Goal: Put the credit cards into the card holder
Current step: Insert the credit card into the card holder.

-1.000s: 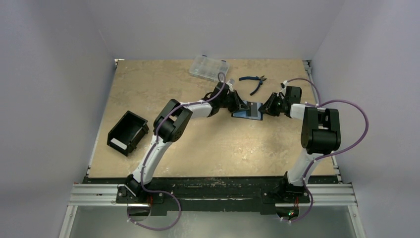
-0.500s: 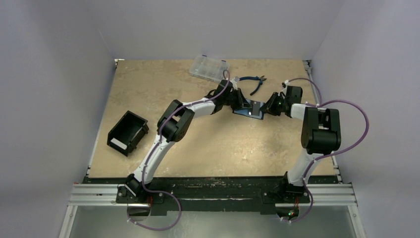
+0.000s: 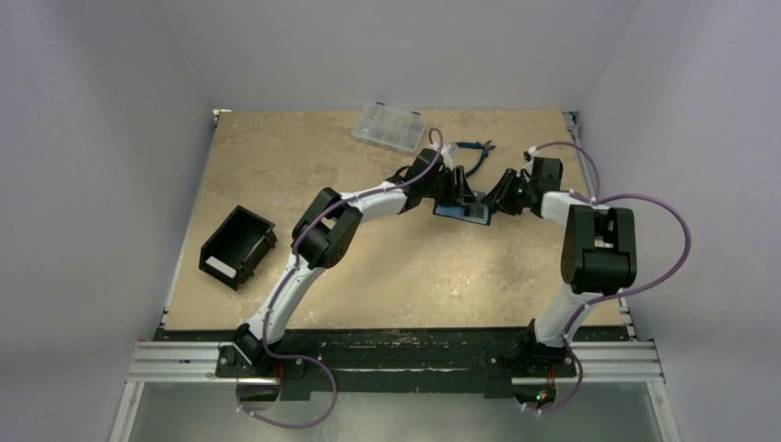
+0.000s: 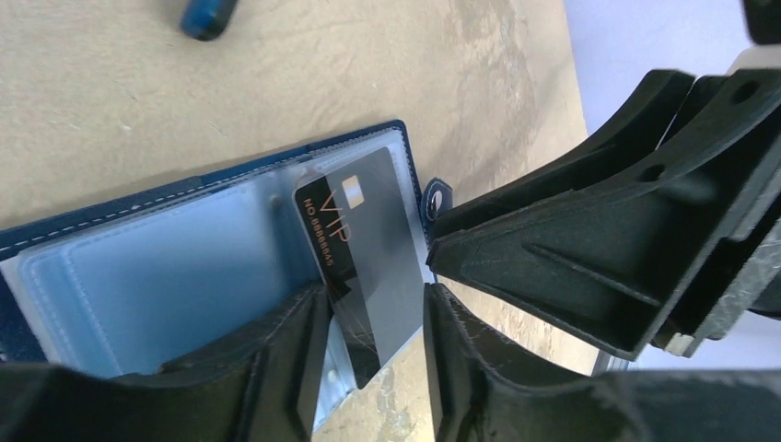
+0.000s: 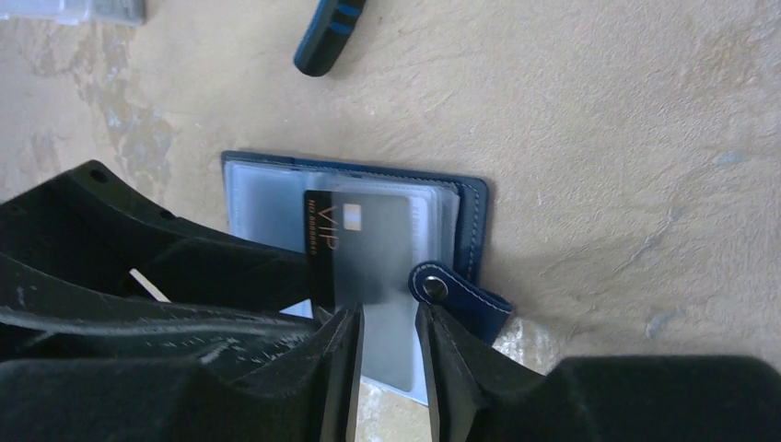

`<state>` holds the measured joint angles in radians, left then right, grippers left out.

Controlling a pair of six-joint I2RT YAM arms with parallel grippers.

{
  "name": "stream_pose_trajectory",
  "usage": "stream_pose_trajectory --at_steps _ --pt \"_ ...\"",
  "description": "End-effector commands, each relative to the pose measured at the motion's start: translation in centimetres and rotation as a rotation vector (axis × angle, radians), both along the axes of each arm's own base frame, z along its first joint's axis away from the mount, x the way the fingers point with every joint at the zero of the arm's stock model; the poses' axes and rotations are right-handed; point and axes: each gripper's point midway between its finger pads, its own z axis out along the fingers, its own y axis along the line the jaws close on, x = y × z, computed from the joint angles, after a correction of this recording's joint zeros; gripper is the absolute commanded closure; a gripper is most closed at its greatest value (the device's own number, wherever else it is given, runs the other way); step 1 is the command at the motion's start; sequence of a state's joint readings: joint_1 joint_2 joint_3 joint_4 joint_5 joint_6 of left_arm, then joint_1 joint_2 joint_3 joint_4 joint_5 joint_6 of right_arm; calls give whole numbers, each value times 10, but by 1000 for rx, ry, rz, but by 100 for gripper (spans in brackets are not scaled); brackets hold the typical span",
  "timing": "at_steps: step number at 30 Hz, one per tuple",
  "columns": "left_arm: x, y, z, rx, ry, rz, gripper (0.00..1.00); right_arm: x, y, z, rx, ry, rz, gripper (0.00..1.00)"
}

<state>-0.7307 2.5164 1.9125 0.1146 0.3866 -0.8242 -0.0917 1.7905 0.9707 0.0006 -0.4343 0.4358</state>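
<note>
**Card almost fully in the open holder, both arms over it**

**Top external:** The card holder (image 3: 463,212) lies open on the tabletop (image 3: 387,267), right of centre and towards the far side. The left end effector (image 3: 463,195) reaches over it from the left and the right end effector (image 3: 492,203) from the right, their tips close together above it. A pair of blue-handled pliers (image 3: 479,147) lies just behind, partly hidden by the left arm. A clear compartment case (image 3: 389,126) sits near the far edge and a black box (image 3: 238,245) well off to the left.

**Left wrist:** A dark credit card (image 4: 364,249) marked "VIP" has its far end under a clear sleeve of the holder. Its near end sticks out into the gap between the left fingers (image 4: 285,368). The jaws stand apart on either side of the card, but whether they press its edges cannot be told. The snap tab (image 4: 433,197) juts out beside the card.

**Right wrist:** The right jaws are spread, with a gap narrower than the card. The card's near end runs beneath them, and nothing is pinched between them.
</note>
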Motion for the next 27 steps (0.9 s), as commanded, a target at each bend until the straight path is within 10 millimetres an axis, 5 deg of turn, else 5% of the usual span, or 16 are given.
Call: stream_pose_trajectory --at_steps 1,8,19,27 --pt "-6 4 19 62 -89 -25 52 10 -6 36 -35 -71 -33 62" --pt "-3 1 14 73 -106 -44 49 17 -13 39 -39 -70 -60 59" --pt "-11 -11 3 91 -169 -146 47 24 -27 3 -113 -2 -80 55" --pt "-31 -31 -5 46 -160 -249 47 26 30 17 105 -58 76 55"
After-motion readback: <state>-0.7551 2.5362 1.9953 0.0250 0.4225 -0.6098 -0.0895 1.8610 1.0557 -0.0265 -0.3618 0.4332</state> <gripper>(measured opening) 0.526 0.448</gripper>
